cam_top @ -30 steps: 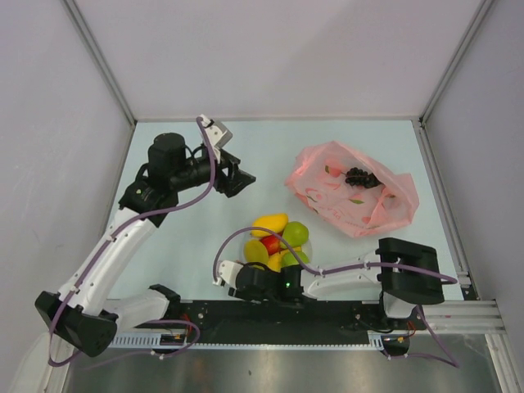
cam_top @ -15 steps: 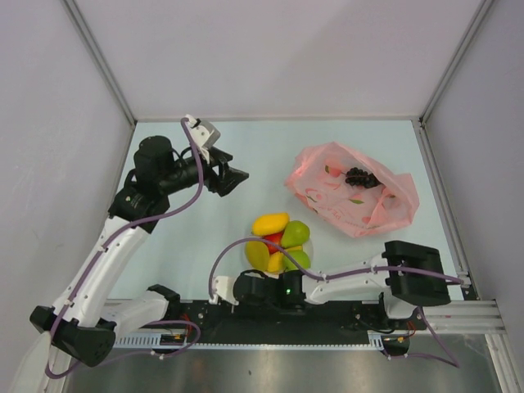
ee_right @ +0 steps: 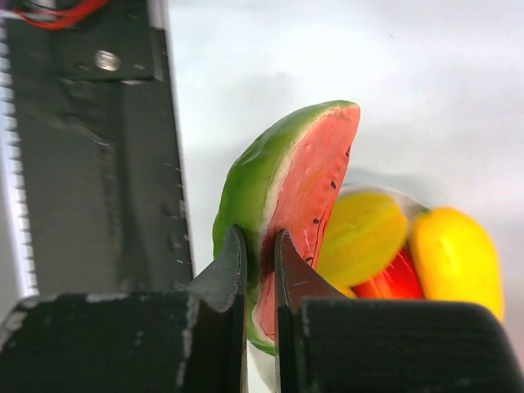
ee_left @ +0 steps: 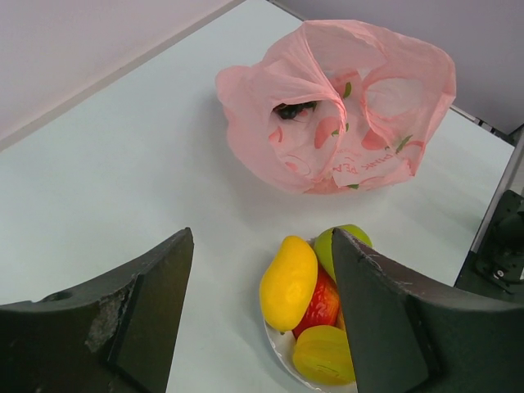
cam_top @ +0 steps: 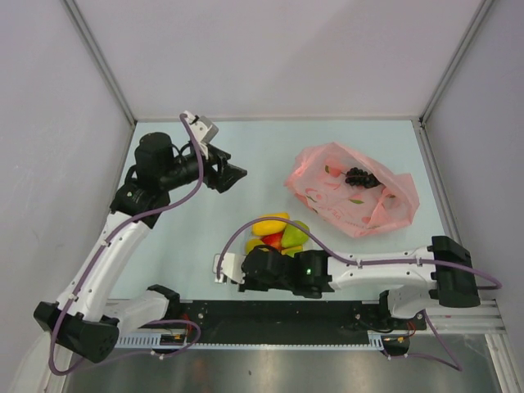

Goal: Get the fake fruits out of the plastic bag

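Here, watermelon slice [ee_right: 296, 184] pinched in right gripper [ee_right: 260, 239]; yellow piece [ee_right: 360, 237] just behind.

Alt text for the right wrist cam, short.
The right hand pinches a watermelon slice, green rind left, red flesh right. Behind it lie a yellow piece, a red mango and a yellow-orange mango; a black rail runs along the left.

Pale blue-green table [cam_top: 270, 147], plain grey walls [cam_top: 270, 57], metal corner posts [cam_top: 99, 61]
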`<state>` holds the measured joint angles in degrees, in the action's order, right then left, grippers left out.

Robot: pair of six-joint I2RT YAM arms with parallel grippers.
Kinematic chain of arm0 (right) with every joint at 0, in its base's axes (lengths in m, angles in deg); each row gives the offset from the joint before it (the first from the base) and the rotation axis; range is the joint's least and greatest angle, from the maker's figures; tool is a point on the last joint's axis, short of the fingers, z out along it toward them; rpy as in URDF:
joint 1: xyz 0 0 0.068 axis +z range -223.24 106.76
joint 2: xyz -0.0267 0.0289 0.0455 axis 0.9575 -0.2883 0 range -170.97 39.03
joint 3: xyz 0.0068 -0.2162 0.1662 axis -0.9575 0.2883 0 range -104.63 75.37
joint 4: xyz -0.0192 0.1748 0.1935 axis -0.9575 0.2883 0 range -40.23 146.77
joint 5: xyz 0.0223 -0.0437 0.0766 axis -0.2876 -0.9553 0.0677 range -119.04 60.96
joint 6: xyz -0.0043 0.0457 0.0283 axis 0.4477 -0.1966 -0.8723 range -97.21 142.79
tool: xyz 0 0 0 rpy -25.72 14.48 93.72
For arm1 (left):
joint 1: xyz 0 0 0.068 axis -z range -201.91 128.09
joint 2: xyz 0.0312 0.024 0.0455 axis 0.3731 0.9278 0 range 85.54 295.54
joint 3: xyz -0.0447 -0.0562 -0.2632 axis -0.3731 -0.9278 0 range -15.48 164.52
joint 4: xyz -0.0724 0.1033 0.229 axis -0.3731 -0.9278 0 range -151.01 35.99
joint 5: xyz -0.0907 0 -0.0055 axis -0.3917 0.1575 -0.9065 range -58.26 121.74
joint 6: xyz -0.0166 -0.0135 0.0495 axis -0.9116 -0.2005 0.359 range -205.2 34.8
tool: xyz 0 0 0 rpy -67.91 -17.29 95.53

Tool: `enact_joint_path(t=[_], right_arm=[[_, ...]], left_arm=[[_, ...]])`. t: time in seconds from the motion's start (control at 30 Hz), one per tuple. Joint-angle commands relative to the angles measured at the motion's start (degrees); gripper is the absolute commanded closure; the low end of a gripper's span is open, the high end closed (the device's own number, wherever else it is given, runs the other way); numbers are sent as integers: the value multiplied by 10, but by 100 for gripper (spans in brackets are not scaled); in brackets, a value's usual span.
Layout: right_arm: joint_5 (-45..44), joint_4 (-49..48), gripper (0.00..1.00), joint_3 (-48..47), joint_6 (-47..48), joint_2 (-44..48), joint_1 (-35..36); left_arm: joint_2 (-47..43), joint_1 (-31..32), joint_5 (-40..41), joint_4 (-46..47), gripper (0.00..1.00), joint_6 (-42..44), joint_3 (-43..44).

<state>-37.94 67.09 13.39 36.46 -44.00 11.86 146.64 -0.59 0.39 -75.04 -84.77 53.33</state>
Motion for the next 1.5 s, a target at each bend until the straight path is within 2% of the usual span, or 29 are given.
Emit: enact_joint_path(t=[0.0, 0.47, 1.0, 1.47], right_arm=[[-59, 3, 100, -10, 17, -8, -8], [-48, 10, 100, 26, -14, -12, -29], [-46, -12, 100, 55, -22, -4, -4], [-62, -25, 99, 70, -37, -13, -15]], left_arm=[[6, -6, -22, 19, 27, -27, 25], [5, -8, -22, 29, 24, -39, 10], [-8, -13, -28, 36, 23, -45, -10], [-22, -27, -37, 47, 24, -57, -25]])
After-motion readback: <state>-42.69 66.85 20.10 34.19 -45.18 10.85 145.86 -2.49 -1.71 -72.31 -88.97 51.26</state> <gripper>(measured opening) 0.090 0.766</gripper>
